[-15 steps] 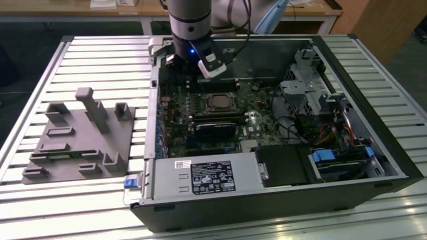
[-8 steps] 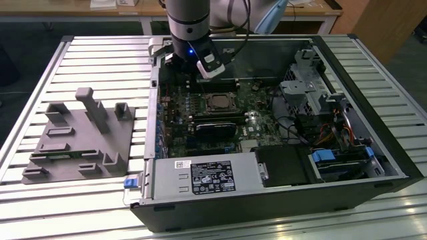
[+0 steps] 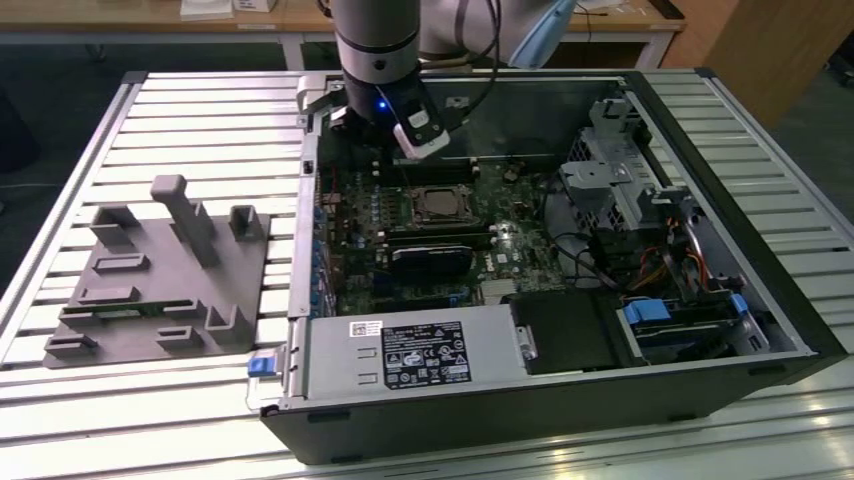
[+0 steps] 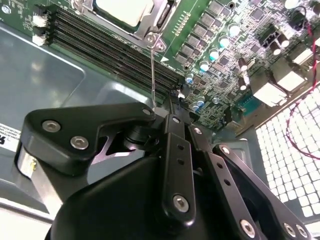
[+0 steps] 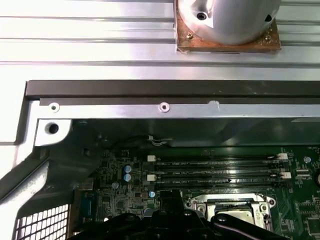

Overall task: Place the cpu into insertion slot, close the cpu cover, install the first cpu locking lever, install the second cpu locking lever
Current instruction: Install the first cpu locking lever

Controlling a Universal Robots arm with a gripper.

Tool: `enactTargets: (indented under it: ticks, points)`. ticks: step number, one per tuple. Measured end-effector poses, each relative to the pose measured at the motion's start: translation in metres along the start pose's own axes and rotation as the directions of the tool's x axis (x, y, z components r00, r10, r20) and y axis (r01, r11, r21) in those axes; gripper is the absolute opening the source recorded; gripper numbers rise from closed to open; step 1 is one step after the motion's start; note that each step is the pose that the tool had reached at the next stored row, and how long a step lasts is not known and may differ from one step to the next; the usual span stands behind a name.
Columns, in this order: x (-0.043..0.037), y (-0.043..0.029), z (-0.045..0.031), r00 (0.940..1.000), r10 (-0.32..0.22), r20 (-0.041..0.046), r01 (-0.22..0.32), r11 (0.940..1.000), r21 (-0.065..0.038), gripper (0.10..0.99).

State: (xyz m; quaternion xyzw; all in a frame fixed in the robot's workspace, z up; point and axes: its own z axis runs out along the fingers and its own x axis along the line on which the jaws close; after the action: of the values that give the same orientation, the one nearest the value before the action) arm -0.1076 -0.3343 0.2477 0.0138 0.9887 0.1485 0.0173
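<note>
The cpu sits in the insertion slot, with the cpu cover flat around it. A thin locking lever runs from the slot's corner to the pincer, which hangs near the slot. The pincer is shut. The computer case around the slot lies on the slatted worktop.

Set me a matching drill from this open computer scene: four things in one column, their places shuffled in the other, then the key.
Things:
1. cpu
2. grey fixture block
3. power supply box
4. blue drive carrier

Places:
A. on the slatted table, to the exterior view's left of the case
B. inside the case, at the exterior view's right
C. seated mid-way across the green board
D. along the case's edge nearest the exterior camera, bearing a printed label

Pairs: 1-C, 2-A, 3-D, 4-B
</note>
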Motion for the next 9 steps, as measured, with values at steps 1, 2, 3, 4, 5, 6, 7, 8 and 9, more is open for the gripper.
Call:
enactTargets:
  ticks: [1, 2, 3, 4, 5, 6, 7, 8, 9]
  points:
    - [-0.0010, 0.0000, 0.0003, 1.0000, 0.000, -0.0002, 0.000, 1.0000, 0.000, 0.106]
    - [-0.0023, -0.0001, 0.0005, 1.0000, 0.000, -0.0002, 0.000, 1.0000, 0.000, 0.106]
    - [-0.0040, -0.0001, 0.0008, 1.0000, 0.000, -0.0002, 0.000, 1.0000, 0.000, 0.106]
    - [-0.0058, -0.0001, 0.0010, 1.0000, 0.000, -0.0002, 0.000, 1.0000, 0.000, 0.106]
    - [-0.0076, 0.0000, 0.0012, 1.0000, 0.000, -0.0002, 0.000, 1.0000, 0.000, 0.106]
    - [-0.0097, 0.0001, 0.0013, 1.0000, 0.000, -0.0001, 0.000, 1.0000, 0.000, 0.106]
    - [-0.0118, 0.0002, 0.0015, 1.0000, 0.000, -0.0001, 0.000, 1.0000, 0.000, 0.106]
    - [-0.0141, 0.0004, 0.0017, 1.0000, 0.000, -0.0001, 0.000, 1.0000, 0.000, 0.106]
    - [-0.0163, 0.0006, 0.0018, 1.0000, 0.000, -0.0002, 0.000, 1.0000, 0.001, 0.106]
